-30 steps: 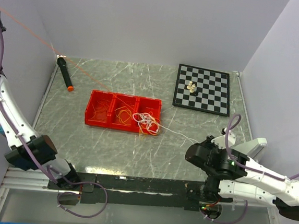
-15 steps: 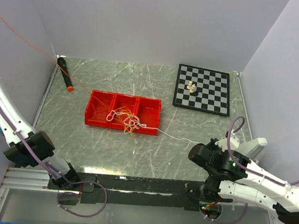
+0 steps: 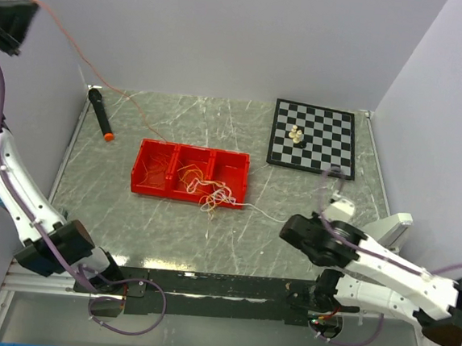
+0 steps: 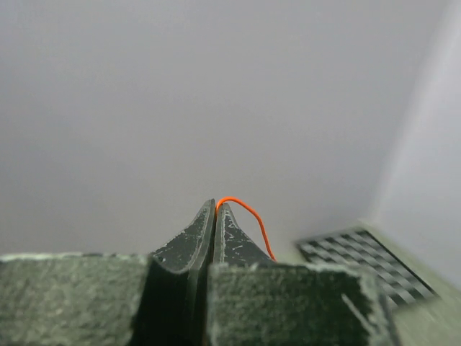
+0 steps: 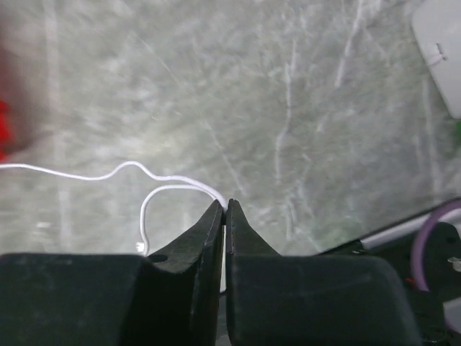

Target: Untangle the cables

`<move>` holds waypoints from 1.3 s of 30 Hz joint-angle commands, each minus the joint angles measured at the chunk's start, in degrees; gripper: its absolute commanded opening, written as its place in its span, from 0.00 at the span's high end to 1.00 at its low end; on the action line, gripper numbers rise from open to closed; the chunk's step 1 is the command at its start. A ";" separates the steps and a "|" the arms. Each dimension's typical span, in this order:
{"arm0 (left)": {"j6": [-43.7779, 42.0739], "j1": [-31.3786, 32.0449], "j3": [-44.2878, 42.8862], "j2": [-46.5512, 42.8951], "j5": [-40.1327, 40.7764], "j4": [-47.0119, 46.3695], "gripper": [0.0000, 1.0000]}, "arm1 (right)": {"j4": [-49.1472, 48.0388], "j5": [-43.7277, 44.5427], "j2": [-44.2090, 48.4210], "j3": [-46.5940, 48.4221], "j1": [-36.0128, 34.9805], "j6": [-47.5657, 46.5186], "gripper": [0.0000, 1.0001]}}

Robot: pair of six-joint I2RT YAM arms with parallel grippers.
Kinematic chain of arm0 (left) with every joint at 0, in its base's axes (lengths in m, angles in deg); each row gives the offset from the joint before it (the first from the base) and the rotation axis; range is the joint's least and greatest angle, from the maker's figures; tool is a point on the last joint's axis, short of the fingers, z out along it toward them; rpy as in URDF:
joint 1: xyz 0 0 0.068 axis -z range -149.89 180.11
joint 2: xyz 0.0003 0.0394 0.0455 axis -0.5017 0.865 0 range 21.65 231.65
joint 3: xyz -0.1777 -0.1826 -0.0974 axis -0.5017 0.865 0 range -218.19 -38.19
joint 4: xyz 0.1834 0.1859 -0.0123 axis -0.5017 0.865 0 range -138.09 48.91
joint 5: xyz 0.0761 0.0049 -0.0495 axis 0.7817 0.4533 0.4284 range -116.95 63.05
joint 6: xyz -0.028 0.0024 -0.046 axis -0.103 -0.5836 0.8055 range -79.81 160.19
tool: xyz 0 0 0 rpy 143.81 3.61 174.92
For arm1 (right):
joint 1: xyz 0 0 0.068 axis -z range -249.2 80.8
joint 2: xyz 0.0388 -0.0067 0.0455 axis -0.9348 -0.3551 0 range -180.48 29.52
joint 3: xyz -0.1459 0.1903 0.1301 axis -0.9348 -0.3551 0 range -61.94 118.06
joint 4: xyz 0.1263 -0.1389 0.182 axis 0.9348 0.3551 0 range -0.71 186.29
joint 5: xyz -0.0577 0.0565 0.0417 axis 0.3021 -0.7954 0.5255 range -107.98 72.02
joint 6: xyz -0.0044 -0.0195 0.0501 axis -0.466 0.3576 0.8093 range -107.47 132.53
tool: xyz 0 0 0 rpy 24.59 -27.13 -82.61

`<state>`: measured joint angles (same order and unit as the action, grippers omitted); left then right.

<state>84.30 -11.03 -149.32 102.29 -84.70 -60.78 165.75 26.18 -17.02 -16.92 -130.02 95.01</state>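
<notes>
The cables (image 3: 210, 192) lie as a loopy clump of orange, yellow and white strands across the front rim of the red bin (image 3: 156, 145). An orange cable (image 3: 86, 70) rises from the bin in a slack curve to my left gripper (image 3: 34, 3), which is held high at the far left and shut on it. In the left wrist view the orange cable (image 4: 253, 218) loops out of the closed tips of the left gripper (image 4: 216, 205). A white cable (image 3: 261, 213) runs from the clump to my right gripper (image 3: 289, 224). The right gripper (image 5: 225, 205) is shut on this white cable (image 5: 108, 174), low over the table.
A chessboard (image 3: 322, 149) with a few pale pieces (image 3: 297, 135) lies at the back right. A black marker with an orange tip (image 3: 99, 112) lies at the back left. White walls close in three sides. A white block (image 3: 395, 225) sits by the right arm.
The orange cable was taut and now hangs in a slack curve, with the left gripper now in view at the top left. The clump slid left along the bin. The right arm turned at the wrist.
</notes>
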 commanded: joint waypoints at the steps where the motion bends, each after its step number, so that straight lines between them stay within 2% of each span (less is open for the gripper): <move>1: 21.70 4.21 3.10 -5.04 -20.10 -28.51 0.98 | -2.71 -3.81 -6.97 2.10 0.17 -8.28 0.86; 3: 19.62 6.86 6.87 -8.38 -21.86 -27.14 0.98 | -8.67 -5.57 -7.07 1.31 0.00 -13.10 0.71; 4: 15.08 7.83 8.81 -11.18 -22.22 -22.60 0.98 | -12.88 -6.45 -6.46 0.69 0.00 -16.70 0.61; 5: 8.25 8.44 9.52 -13.38 -22.14 -16.38 0.98 | -17.53 -8.02 -5.06 -0.44 0.00 -20.82 0.47; 7: -4.50 9.50 9.36 -15.77 -21.17 -2.31 0.97 | -29.38 -11.71 -2.25 -3.43 0.00 -31.18 0.34; 8: -6.74 9.77 9.88 -16.39 -21.08 0.27 0.98 | -35.45 -13.82 -0.84 -4.57 0.08 -35.15 0.30; 10: -2.58 9.77 11.54 -16.22 -21.78 -3.55 0.98 | -44.78 -16.90 0.22 -6.16 0.26 -45.08 0.22; 12: -1.14 9.77 11.38 -14.91 -21.61 -4.98 0.99 | -49.73 -19.97 -1.61 -5.99 1.22 -50.28 0.17; 18: -7.45 9.77 9.53 -12.00 -19.50 3.35 0.99 | -59.84 -31.93 -13.82 -4.58 2.46 -62.69 0.14; 20: -13.67 9.77 8.05 -11.30 -17.84 9.93 0.99 | -62.57 -33.69 -16.11 -5.02 2.55 -65.50 0.15; 22: -22.19 9.77 5.41 -10.51 -13.98 20.46 0.99 | -64.94 -36.24 -17.87 -5.55 2.63 -67.70 0.16; 25: -30.29 9.77 3.47 -9.80 -8.09 27.52 0.99 | -67.58 -38.18 -20.24 -6.78 2.81 -69.29 0.17; 32: -35.50 9.77 4.61 -8.75 -3.86 30.26 0.99 | -73.03 -42.40 -25.95 -7.92 2.90 -71.23 0.21; 39: -42.44 9.77 3.82 -6.64 6.51 34.22 0.99 | -75.49 -42.67 -33.26 -7.75 3.16 -70.17 0.34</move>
<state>47.87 -1.20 -143.47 94.66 -85.36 -29.22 94.74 -15.74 -48.43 -24.49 -127.20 25.15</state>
